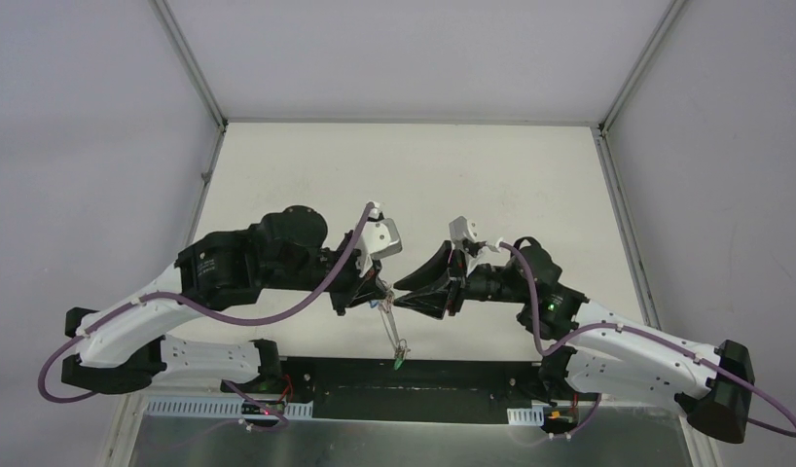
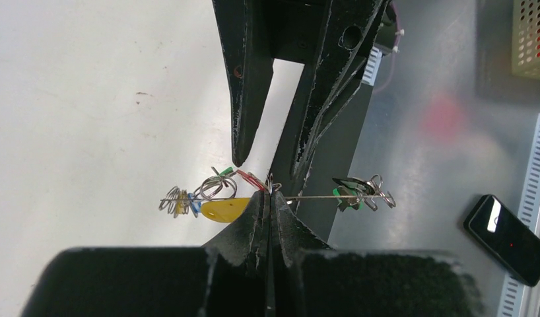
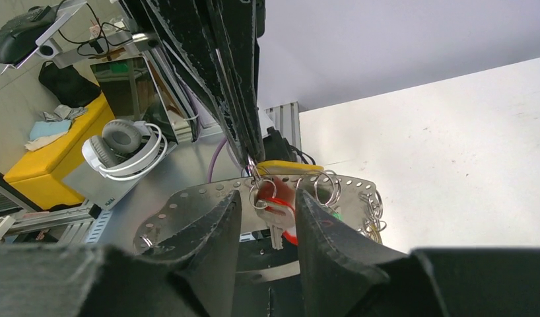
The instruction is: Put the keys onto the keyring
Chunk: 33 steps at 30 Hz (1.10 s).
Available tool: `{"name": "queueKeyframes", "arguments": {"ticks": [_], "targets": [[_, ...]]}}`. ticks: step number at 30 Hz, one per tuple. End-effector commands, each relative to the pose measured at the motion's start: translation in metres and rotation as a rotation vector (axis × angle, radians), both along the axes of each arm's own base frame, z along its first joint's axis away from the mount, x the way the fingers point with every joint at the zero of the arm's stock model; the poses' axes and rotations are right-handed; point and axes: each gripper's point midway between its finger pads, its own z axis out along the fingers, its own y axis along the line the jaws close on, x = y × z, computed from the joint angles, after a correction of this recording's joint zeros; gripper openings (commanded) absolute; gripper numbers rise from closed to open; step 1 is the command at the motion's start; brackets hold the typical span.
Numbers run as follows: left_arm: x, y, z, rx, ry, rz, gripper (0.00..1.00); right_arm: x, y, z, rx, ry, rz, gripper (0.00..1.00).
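White tabletop spreads beneath my arms. My left hand pinches the thin grey metal hoop keyring, which runs crosswise to its fingers; my right hand, jaws apart, straddles the red-headed silver key hanging beside that grip.

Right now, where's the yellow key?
Left wrist view: the yellow key hangs on the keyring, at image-left of the left fingers pinching that ring.
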Motion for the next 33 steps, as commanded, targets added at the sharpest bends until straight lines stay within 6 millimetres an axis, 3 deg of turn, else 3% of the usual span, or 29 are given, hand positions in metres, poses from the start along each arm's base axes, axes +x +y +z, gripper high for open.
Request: {"name": "queueKeyframes", "arguments": {"ticks": [1, 12, 19, 24, 30, 33], "targets": [[-0.002, 0.006, 0.003, 0.090, -0.005, -0.020, 0.00, -0.003, 0.001, 0.021, 0.033, -0.053, 0.021, 0.37], [0.006, 0.002, 0.001, 0.236, 0.002, -0.016, 0.00, -0.010, 0.010, 0.017, 0.009, -0.046, 0.093, 0.36], [0.008, -0.004, 0.003, 0.244, -0.007, -0.029, 0.00, -0.010, 0.011, 0.015, 0.006, -0.043, 0.093, 0.22], [0.007, -0.006, -0.002, 0.257, 0.003, -0.038, 0.00, -0.009, 0.013, 0.018, 0.020, -0.045, 0.093, 0.20], [0.007, -0.007, -0.006, 0.266, 0.009, -0.042, 0.00, -0.009, 0.017, 0.016, 0.017, -0.039, 0.104, 0.02], [0.007, -0.006, -0.008, 0.266, 0.010, -0.037, 0.00, -0.008, 0.016, 0.017, 0.027, -0.044, 0.100, 0.00]]}}
